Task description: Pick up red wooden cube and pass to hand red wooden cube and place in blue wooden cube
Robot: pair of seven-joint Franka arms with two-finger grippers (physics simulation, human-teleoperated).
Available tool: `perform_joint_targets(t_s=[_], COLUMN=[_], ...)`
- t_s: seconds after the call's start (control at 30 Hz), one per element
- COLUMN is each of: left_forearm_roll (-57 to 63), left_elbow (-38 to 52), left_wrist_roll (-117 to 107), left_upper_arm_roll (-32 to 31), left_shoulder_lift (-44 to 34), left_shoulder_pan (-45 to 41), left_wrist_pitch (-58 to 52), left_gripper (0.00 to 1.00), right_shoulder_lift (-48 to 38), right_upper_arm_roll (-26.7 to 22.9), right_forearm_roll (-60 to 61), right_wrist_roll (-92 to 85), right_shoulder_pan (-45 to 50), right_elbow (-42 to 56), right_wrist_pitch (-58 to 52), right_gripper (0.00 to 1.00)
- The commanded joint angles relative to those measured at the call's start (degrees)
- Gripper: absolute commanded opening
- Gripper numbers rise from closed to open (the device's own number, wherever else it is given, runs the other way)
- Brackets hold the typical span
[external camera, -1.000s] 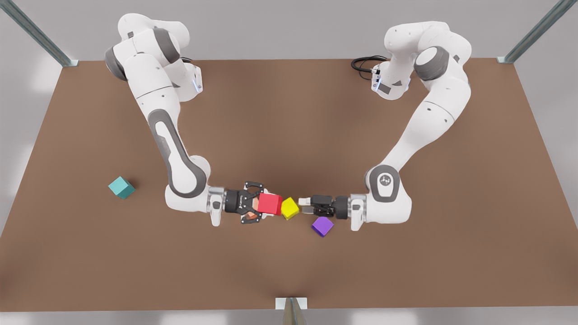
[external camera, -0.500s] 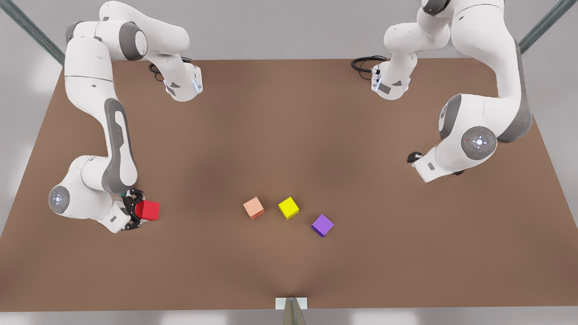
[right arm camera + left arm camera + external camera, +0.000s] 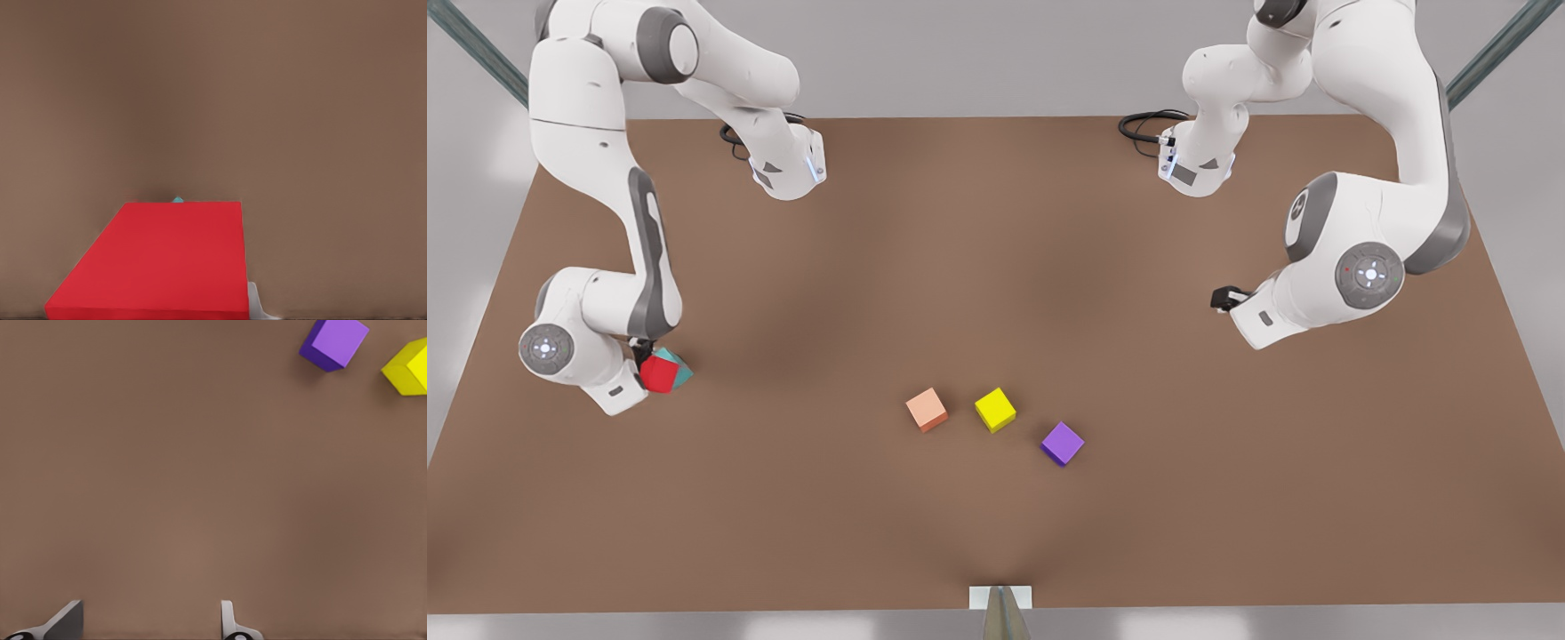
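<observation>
The right gripper [image 3: 645, 366], at the front view's left, has carried the red cube [image 3: 658, 375] back over the teal cube [image 3: 679, 369] and grips it. The left gripper [image 3: 150, 623], fingers apart and empty, waits far off. No writing is legible.

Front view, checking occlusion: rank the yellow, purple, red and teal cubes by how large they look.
1. Yellow cube and purple cube: alike.
2. Red cube, partly hidden by the wrist.
3. Teal cube, a sliver behind the red one.
</observation>
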Motion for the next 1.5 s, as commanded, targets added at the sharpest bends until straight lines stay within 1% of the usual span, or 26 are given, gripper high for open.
perform_joint_targets(t_s=[0.0,0.13,0.23,0.57,0.77,0.8,0.83,1.1,1.47], left_forearm_roll=[-0.1,-0.1,-0.1,0.3,0.3,0.3,0.3,0.3,0.4], left_elbow=[0.0,0.0,0.4,0.5,0.8,0.8,0.8,0.7,0.7], left_wrist_roll=[-3.5,-3.5,-3.5,-3.5,-3.5,-3.5,-3.5,-5.9,-5.9], left_upper_arm_roll=[0.0,-0.1,-0.1,-0.1,0.0,0.0,0.0,-0.2,-0.1], left_shoulder_lift=[0.0,0.0,0.0,0.1,0.1,0.1,0.1,0.1,0.1], left_shoulder_pan=[-0.1,-0.3,-0.3,-0.2,-0.1,-0.1,-0.1,-1.5,-1.2], left_wrist_pitch=[-0.7,-1.7,-1.7,-1.7,-1.7,-1.7,-1.7,-3.1,-3.0], left_gripper=[1.0,1.0,1.0,1.0,1.0,1.0,1.0,1.0,1.0], right_shoulder_lift=[0.4,-0.6,-0.7,0.2,1.0,0.8,0.6,1.1,1.5], right_upper_arm_roll=[0.0,-0.3,-1.5,-2.0,-2.0,-2.0,-2.0,-1.8,-1.7], right_forearm_roll=[-2.3,-2.4,-2.4,-3.3,-3.3,-3.3,-3.3,-3.2,-3.2], right_wrist_roll=[9.7,9.9,9.8,9.8,9.8,9.9,10.6,10.6,10.3], right_shoulder_pan=[-0.8,-1.6,-1.8,-2.0,-2.5,-2.5,-2.3,-2.0,-2.1], right_elbow=[-0.3,-4.0,-6.8,-9.0,-9.4,-9.5,-9.9,-9.9,-9.3], right_wrist_pitch=[4.1,4.6,6.8,10.0,10.2,10.1,10.1,10.9,10.6], right_gripper=[0.63,0.63,0.63,0.63,0.64,0.74,1.0,1.0,1.0])
